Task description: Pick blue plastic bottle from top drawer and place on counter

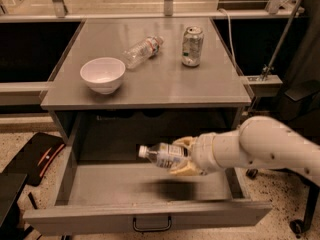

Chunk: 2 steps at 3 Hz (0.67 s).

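Two-finger gripper, at the end of the white arm reaching in from the right, clamped around the blue plastic bottle. Bottle held horizontal, cap to the left, in the air over the open top drawer, clear of its floor. On the counter: white bowl, clear bottle lying on its side, upright can.
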Motion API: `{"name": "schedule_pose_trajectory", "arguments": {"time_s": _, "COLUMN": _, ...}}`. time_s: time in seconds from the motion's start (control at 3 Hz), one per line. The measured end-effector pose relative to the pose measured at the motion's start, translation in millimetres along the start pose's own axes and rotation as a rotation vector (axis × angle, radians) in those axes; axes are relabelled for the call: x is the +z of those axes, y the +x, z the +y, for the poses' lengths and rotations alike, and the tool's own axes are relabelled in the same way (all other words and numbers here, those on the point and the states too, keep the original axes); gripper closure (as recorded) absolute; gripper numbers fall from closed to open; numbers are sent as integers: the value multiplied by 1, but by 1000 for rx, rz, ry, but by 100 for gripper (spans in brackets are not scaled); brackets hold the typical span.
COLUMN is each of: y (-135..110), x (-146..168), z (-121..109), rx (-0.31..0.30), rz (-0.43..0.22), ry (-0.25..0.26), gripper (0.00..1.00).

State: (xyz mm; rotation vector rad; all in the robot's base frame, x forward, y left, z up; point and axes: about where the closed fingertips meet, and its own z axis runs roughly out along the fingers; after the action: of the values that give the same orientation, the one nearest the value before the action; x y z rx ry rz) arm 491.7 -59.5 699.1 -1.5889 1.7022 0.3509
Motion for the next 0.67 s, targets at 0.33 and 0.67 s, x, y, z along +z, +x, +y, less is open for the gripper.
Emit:
{"name": "schedule_pose_trajectory", "arguments": {"time_s": 0.33, "y": -22, "x": -115, "z": -21, "rx": 9, "rz": -25, "ry": 72, "gripper": 100}}
{"name": "schedule_pose_trajectory", "arguments": {"time_s": 0.67, "y": -22, "x": -115, "z": -20, "rx": 9, "rz": -25, "ry": 71, "gripper": 100}}
